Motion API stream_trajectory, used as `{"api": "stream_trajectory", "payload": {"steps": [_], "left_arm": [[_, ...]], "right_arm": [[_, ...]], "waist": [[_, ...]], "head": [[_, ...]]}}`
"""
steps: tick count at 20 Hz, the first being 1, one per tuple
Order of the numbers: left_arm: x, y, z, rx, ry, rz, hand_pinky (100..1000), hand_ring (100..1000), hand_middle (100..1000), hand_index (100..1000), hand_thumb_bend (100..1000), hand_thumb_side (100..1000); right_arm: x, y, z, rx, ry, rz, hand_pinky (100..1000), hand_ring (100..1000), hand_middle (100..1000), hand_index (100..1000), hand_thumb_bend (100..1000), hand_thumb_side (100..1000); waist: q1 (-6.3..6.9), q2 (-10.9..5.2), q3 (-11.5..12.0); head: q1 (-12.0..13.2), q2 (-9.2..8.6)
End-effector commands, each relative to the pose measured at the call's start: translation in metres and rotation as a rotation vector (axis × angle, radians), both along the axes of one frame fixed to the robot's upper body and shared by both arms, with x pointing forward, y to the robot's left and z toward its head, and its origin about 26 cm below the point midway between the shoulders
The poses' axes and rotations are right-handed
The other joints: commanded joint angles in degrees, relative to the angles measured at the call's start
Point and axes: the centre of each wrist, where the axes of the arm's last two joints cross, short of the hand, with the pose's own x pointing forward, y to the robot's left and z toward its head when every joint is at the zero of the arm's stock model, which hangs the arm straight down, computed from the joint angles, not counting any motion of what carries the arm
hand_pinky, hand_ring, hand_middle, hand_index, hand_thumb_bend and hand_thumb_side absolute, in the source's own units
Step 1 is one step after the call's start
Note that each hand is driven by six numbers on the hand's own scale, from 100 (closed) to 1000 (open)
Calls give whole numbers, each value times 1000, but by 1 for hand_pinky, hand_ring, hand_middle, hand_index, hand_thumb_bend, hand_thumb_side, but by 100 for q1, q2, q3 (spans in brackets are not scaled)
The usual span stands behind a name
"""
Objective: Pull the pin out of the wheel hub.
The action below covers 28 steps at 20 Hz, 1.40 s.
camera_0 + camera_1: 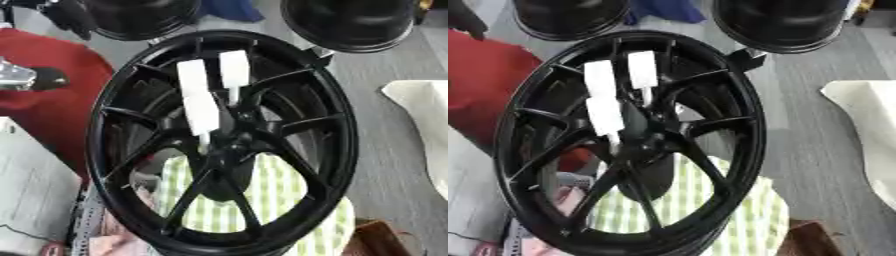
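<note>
The black wheel [223,145] stands in the middle. Three white pins [201,112] stick into its center. No hand shows, so its state is unknown. A crooked pull could jam a pin.

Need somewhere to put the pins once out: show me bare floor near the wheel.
Free: grey floor between the wheel and the cream cloth. Crowded: red cloth on the left, checked cloth beneath, black tubs behind.
</note>
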Motion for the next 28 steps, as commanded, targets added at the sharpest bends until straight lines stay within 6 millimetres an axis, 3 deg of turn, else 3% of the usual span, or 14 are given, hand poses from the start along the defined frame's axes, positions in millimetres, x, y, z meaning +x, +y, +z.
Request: {"api": "stream_trajectory", "payload": {"steps": [1,6,15,28], "left_arm": [[1,-6,5,31,-9,8,828,789,682,835,439,450],[18,-12,0,7,-9,100,834,798,700,848,448,446],[41,-34,-11,-47,27,252,856,833,740,875,545,431],[49,-67,-9,-99,94,260,869,855,749,863,634,454]], "right_arm": [[0,-2,8,-22,-17,-1,729,676,657,734,137,514],[1,-1,7,-16,-13,3,730,676,657,734,140,509],[3,-1,4,-7,-2,9,730,675,656,733,139,517],[6,0,1,7,7,10,732,675,652,732,141,523]], "waist": [[16,-105,-10],[27,-115,-24],[26,-110,-54],[35,-49,-86]], "head": [[26,-16],[33,-18],[70,-22],[80,-23]]}}
